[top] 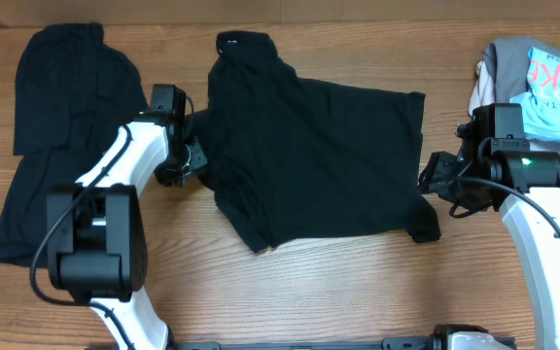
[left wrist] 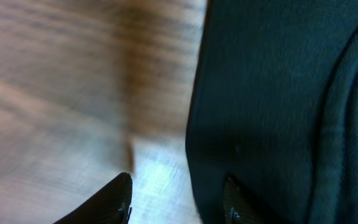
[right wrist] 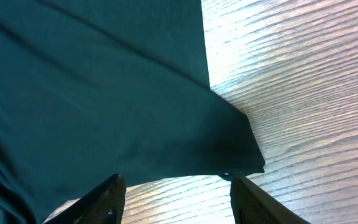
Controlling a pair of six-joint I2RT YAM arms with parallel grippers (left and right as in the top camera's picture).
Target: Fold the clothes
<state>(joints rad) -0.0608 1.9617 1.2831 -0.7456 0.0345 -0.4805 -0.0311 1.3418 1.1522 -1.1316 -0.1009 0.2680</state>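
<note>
A black garment (top: pixel 309 156) lies spread flat in the middle of the table, its collar at the left edge. A second black garment (top: pixel 61 126) lies crumpled at the far left. My left gripper (top: pixel 194 156) is at the middle garment's left edge. In the left wrist view its jaws (left wrist: pixel 176 202) stand apart: one finger over bare wood, the other over the black fabric (left wrist: pixel 272 93), whose edge runs between them. My right gripper (top: pixel 428 180) is at the garment's near right corner. In the right wrist view it (right wrist: pixel 178 183) is open over the fabric's edge, with the corner of the fabric (right wrist: pixel 92 93) beside the right finger.
A pale pile of beige, grey and light-blue printed clothes (top: pixel 542 83) sits at the far right, close behind my right arm. Bare wooden table (top: pixel 358 292) shows along the front edge, between the two arm bases.
</note>
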